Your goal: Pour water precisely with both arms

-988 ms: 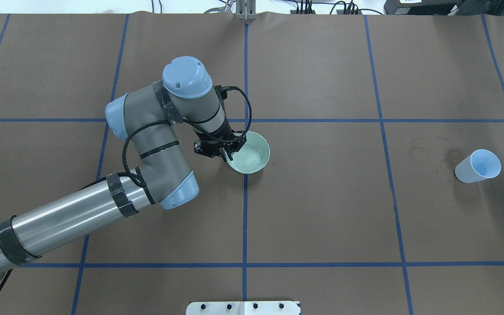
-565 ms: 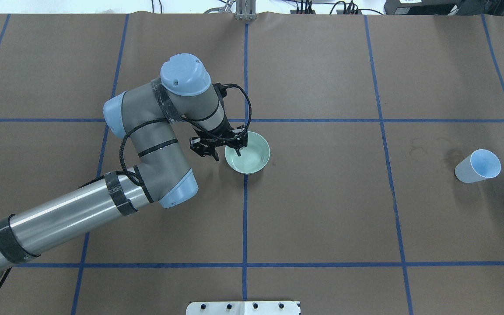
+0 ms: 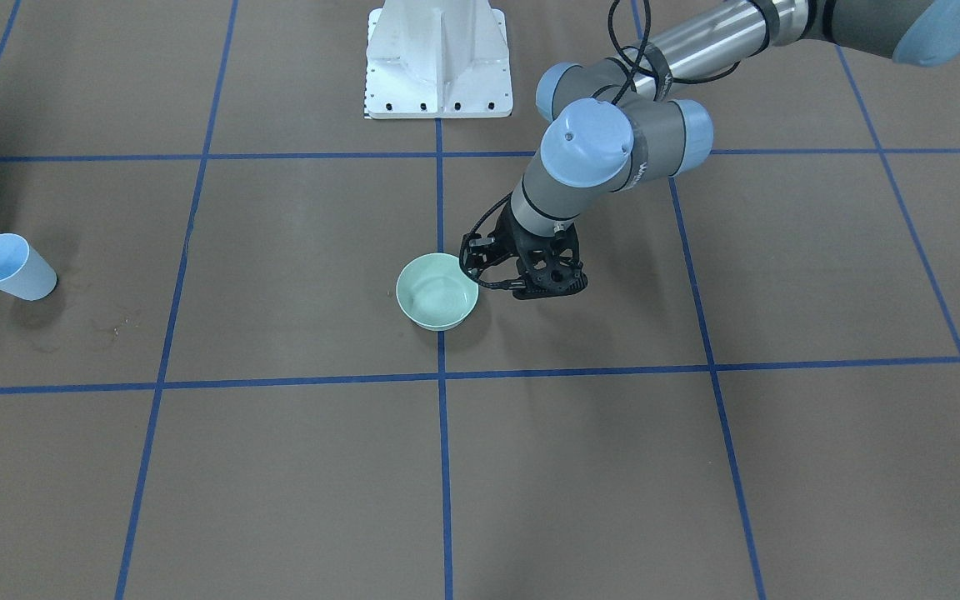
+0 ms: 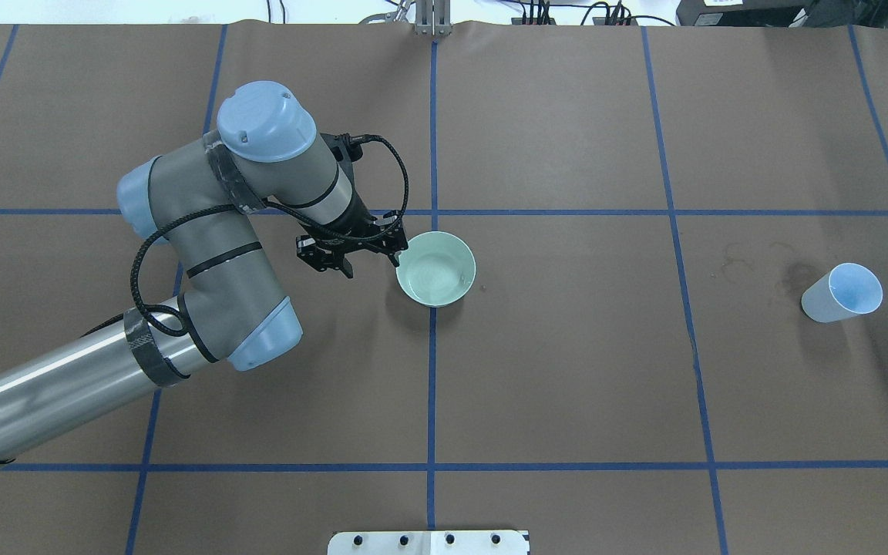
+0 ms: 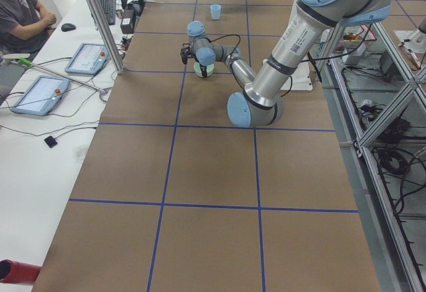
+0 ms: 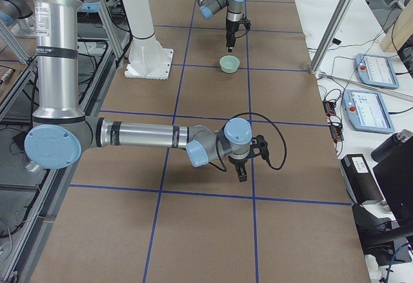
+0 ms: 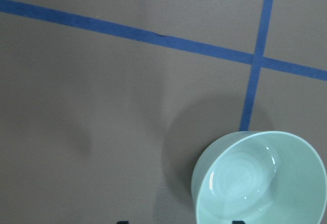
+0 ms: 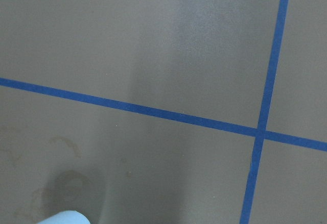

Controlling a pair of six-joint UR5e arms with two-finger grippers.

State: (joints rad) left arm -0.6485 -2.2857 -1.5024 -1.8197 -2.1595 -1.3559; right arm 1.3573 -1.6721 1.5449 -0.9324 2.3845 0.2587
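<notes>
A pale green bowl (image 4: pixel 436 268) stands upright near the table's middle, also in the front view (image 3: pixel 437 292). No water shows in it. My left gripper (image 4: pixel 372 264) is open and empty, just left of the bowl's rim and apart from it; it also shows in the front view (image 3: pixel 526 290). A light blue paper cup (image 4: pixel 841 293) stands far right. My right gripper (image 6: pixel 242 173) hangs over the table near that cup; I cannot tell whether it is open or shut. The right wrist view catches only the cup's rim (image 8: pixel 61 218).
Brown paper with blue tape lines (image 4: pixel 432 385) covers the table. Dried water stains (image 4: pixel 791 274) lie left of the cup. The white pedestal (image 3: pixel 438 58) stands at the robot's side. Operators' tablets (image 5: pixel 40 92) and a person sit beyond the far edge.
My left gripper, shut on the bowl's rim a second ago, has opened, let go and drawn back to the left. The bowl stays in place, now level.
</notes>
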